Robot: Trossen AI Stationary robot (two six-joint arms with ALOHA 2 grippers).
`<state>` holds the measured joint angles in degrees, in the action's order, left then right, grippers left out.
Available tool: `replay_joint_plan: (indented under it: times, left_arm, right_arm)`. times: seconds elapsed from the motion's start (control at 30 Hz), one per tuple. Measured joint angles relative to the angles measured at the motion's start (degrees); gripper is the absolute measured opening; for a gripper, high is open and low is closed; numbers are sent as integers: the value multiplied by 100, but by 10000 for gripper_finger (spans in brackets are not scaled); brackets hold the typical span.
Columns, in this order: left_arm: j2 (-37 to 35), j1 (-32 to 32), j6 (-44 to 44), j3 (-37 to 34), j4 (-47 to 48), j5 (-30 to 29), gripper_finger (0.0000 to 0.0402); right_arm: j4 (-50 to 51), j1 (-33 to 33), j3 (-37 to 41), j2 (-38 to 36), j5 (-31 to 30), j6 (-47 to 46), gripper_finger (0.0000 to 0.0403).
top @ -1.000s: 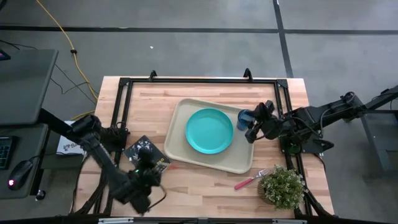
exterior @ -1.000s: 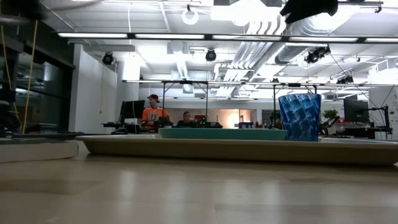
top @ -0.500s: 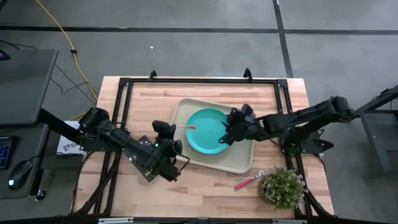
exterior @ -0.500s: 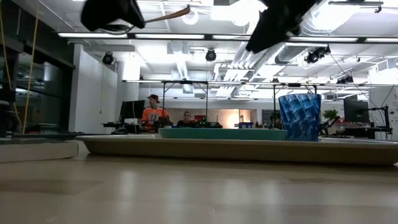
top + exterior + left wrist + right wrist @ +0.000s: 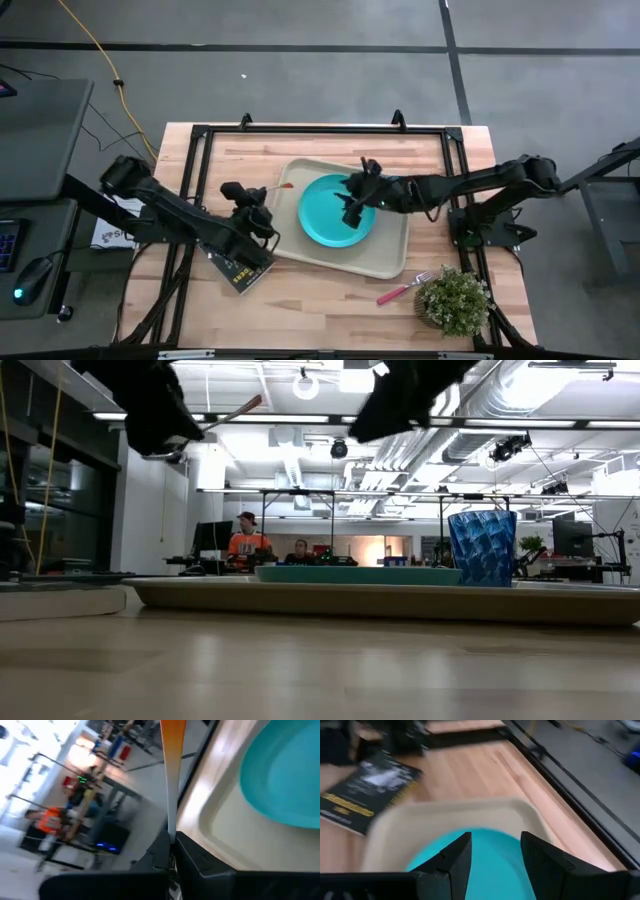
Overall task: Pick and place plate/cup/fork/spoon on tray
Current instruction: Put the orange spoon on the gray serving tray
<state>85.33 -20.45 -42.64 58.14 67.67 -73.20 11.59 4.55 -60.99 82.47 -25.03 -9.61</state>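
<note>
The beige tray (image 5: 385, 262) lies mid-table with the turquoise plate (image 5: 330, 222) on it. The blue cup (image 5: 482, 547) stands upright on the tray; in the high view my right arm covers it. My left gripper (image 5: 260, 196) is shut on the orange-handled spoon (image 5: 278, 188), in the air just left of the tray. My right gripper (image 5: 350, 197) hovers open and empty over the plate (image 5: 485, 845). The red-pink fork (image 5: 403, 289) lies on the table near the tray's near right corner. My left gripper pinches the spoon between its two fingers at the metal end (image 5: 171, 831); the fingers hide the bowl. The orange handle (image 5: 172, 750) sticks straight out beyond the fingertips, toward the tray. The spoon is lifted clear of the table, its handle end slanting a little upward (image 5: 240, 408).
A dark book (image 5: 240, 272) lies on the table left of the tray, partly under my left arm. A small potted plant (image 5: 455, 300) stands at the near right corner beside the fork. A black frame runs along the table's edges. People sit far off in the room.
My right gripper has gone from beside the cup toward the table's left and now hangs over the plate. My left gripper has risen from near the book with the spoon and gone toward the tray, then toward the far edge, the handle pointing at the tray.
</note>
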Motion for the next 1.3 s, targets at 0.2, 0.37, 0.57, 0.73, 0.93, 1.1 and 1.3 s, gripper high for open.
replay_joint_plan:
  times: [0.2, 0.37, 0.57, 0.73, 0.93, 1.1, 1.3]
  left_arm:
    - [-719, 231, 2333, -683, -2764, 1449, 0]
    - [-777, 684, 3400, -961, -4208, 1221, 0]
    - [-341, 1136, 3469, -1001, -4728, 1089, 0]
    - [100, 1235, 3465, -1013, -5047, 885, 0]
    - [186, 1227, 3793, -1001, -5358, 729, 0]
    - [19, 1116, 3790, -999, -5411, 626, 0]
    - [-20, 1012, 3718, -1007, -5396, 548, 0]
  right_arm:
    - [-1252, -346, -2, 401, 1076, 677, 162]
    - [-1598, -548, -2, 774, 1408, 667, 162]
    - [-1700, -614, 0, 1001, 1397, 536, 162]
    - [-2086, -605, -2, 1067, 1010, 510, 162]
    - [-2064, -605, 0, 1024, 747, 410, 162]
    - [-2033, -566, 0, 977, 753, 394, 162]
    - [-2049, -474, -1, 917, 720, 388, 162]
